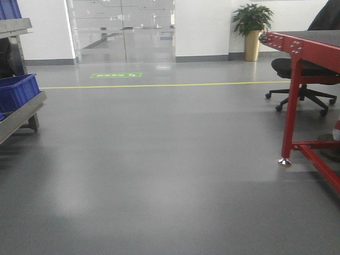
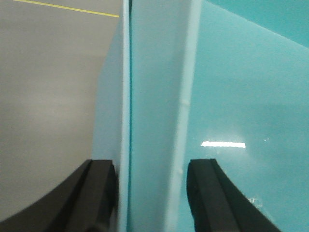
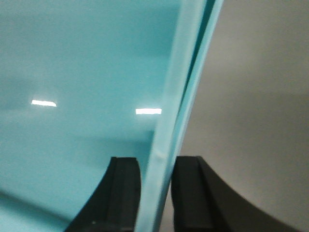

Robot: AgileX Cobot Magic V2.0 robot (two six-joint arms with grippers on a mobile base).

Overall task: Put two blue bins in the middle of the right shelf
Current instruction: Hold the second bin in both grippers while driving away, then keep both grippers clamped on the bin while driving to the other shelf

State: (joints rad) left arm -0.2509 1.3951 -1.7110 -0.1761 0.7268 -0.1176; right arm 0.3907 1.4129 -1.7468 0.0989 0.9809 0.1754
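A blue bin [image 2: 241, 87] fills the left wrist view. My left gripper [image 2: 150, 193] is shut on its wide side rim, with one black finger [image 2: 99, 193] outside and the other inside. In the right wrist view the same kind of blue bin [image 3: 87, 72] is held by its thin wall, and my right gripper [image 3: 157, 193] is shut on it. Grey floor shows beyond both walls. A steel rack [image 1: 21, 117] at the far left of the front view holds another blue bin [image 1: 17, 90]. I cannot tell whether this rack is the right shelf.
A red-framed table [image 1: 303, 45] stands at the right, with a black office chair [image 1: 303, 79] behind it. A potted plant [image 1: 252, 29] and glass doors [image 1: 122, 29] line the back wall. A yellow line [image 1: 159, 85] crosses the grey floor.
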